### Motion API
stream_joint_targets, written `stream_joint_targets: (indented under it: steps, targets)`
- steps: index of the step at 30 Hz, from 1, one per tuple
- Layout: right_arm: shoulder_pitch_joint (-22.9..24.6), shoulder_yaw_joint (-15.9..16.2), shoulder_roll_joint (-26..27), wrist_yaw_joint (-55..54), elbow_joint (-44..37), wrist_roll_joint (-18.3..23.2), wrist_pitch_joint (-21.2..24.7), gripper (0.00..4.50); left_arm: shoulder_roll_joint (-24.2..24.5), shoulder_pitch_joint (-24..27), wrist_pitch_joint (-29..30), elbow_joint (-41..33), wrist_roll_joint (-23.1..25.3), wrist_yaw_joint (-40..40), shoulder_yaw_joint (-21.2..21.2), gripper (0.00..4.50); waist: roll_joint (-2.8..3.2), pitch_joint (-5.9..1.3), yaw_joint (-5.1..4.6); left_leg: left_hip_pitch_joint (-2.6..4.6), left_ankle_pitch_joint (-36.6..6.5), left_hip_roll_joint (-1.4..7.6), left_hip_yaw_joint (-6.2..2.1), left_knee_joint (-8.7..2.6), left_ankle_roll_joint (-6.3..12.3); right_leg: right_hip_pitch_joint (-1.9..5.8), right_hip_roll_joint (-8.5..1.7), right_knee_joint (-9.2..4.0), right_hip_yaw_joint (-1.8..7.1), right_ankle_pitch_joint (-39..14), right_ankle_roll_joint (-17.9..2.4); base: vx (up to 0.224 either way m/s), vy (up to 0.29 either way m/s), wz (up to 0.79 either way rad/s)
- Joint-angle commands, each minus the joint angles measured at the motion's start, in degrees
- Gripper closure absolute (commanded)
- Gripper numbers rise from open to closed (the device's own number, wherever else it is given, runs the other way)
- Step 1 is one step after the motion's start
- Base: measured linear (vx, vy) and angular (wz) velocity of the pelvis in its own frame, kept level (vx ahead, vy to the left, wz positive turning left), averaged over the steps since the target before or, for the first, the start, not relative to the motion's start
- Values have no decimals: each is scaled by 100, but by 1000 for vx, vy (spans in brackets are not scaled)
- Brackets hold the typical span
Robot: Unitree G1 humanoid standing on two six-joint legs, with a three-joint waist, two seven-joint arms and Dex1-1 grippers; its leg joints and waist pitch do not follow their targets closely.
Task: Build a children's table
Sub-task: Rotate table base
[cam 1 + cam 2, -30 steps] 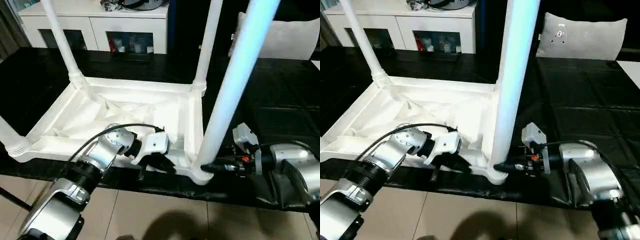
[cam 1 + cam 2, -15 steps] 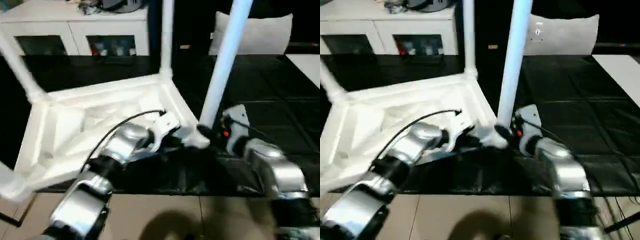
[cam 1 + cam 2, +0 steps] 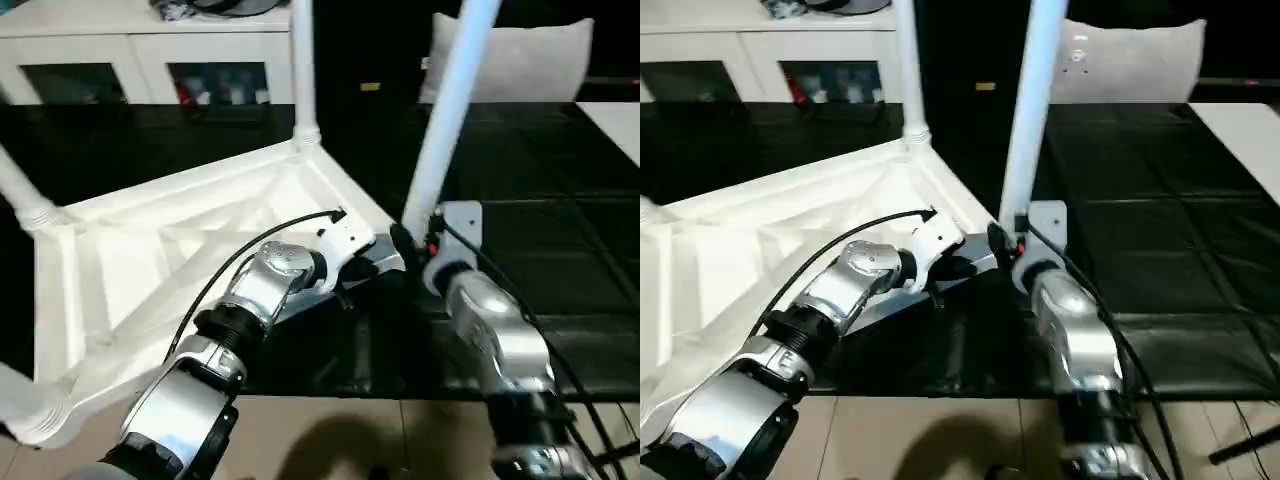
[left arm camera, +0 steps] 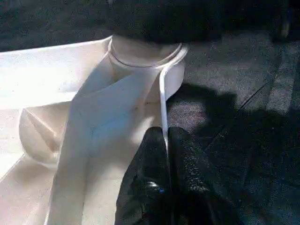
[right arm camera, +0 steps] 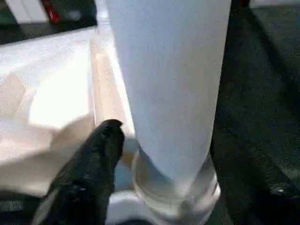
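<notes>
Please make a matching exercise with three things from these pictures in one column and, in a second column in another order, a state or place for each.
Things:
1. left gripper
2. table leg nearest the right gripper
3. cushion

States or places:
A. grey, at the far edge of the black work table
B. jaws shut on the thin rim of the white table top
C. standing upright in a corner socket

Pairs: 1-B, 2-C, 3-A
</notes>
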Motion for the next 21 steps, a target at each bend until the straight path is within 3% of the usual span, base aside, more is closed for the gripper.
stream_joint_targets:
  steps: [1, 3, 4, 5, 7, 9, 11, 14, 15, 19, 20, 21]
  targets:
    - [191, 59, -115, 245, -267, 48, -70, 111, 3, -241, -475, -148, -46, 33, 71, 450, -102, -488, 64, -26, 424, 84, 21, -262, 1072, 512, -361, -201, 349, -898, -655, 0, 0, 0]
    - [455, 34, -275, 539, -617, 206, -87, 88, 14, -148, -541, -213, -193, -96, 175, 450, -101, -467, 97, -29, 340, 100, 28, -271, 1096, 511, -360, -224, 346, -1018, -623, 0, 0, 0]
    - [583, 20, -330, 661, -802, 293, -84, 85, 21, -79, -542, -309, -294, -225, 227, 407, -109, -447, 117, -21, 233, 104, 39, -284, 1082, 495, -361, -254, 346, -1188, -594, 0, 0, 0]
    - [619, 16, -341, 691, -857, 316, -90, 85, 23, -57, -549, -345, -320, -252, 241, 407, -124, -435, 122, -47, 125, 87, 45, -295, 1013, 520, -363, -273, 339, -1364, -540, 0, 0, 0]
    - [972, 123, -548, 985, -1379, 464, 5, 51, 63, 187, -441, -765, -539, -511, 330, 390, -123, -408, 140, 1, -196, 103, 65, -326, 842, 495, -379, -345, 335, -1820, -475, 0, 0, 0]
    - [1139, 200, -656, 1142, -1623, 517, -13, 45, 125, 326, -401, -988, -576, -592, 319, 366, -130, -393, 167, 14, -302, 128, 70, -339, 805, 488, -375, -361, 349, -1933, -416, 0, 0, 0]
    - [1329, 284, -746, 1343, -1915, 634, 21, 25, 239, 508, -251, -1327, -637, -632, 332, 358, -128, -337, 146, 54, -734, 88, 85, -368, 638, 457, -343, -460, 301, -2534, -180, 0, 0, 0]
    - [1484, 477, -926, 1692, -2214, 769, 179, 2, 515, 787, 63, -1937, -506, -590, 277, 340, -137, -346, 100, 59, -860, 82, 63, -375, 502, 480, -338, -483, 273, -2758, 3, 0, 0, 0]
    - [1485, 520, -942, 1735, -2256, 777, 195, 0, 628, 909, 304, -2212, -489, -526, 322, 326, -131, -325, 82, 24, -850, 79, 56, -381, 511, 481, -329, -502, 273, -2778, 87, 0, 0, 0]
    - [1310, 640, -918, 1785, -2263, 842, 272, 0, 1199, 1428, 1224, -3368, -470, -634, 430, 294, -100, -314, -41, 46, -998, 65, 45, -376, 424, 424, -315, -538, 243, -2981, 136, 0, 0, 0]
    - [1191, 700, -889, 1766, -2189, 819, 281, 0, 1466, 1654, 1486, -3834, -479, -742, 458, 294, -135, -327, -28, 67, -1019, 84, 28, -382, 387, 429, -348, -504, 250, -2977, 107, 0, 0, 0]
    - [1150, 717, -877, 1763, -2156, 808, 276, 0, 1546, 1720, 1553, -3967, -480, -775, 468, 294, -115, -334, -44, 37, -979, 111, -1, -406, 357, 458, -367, -454, 263, -2896, 57, 0, 0, 0]
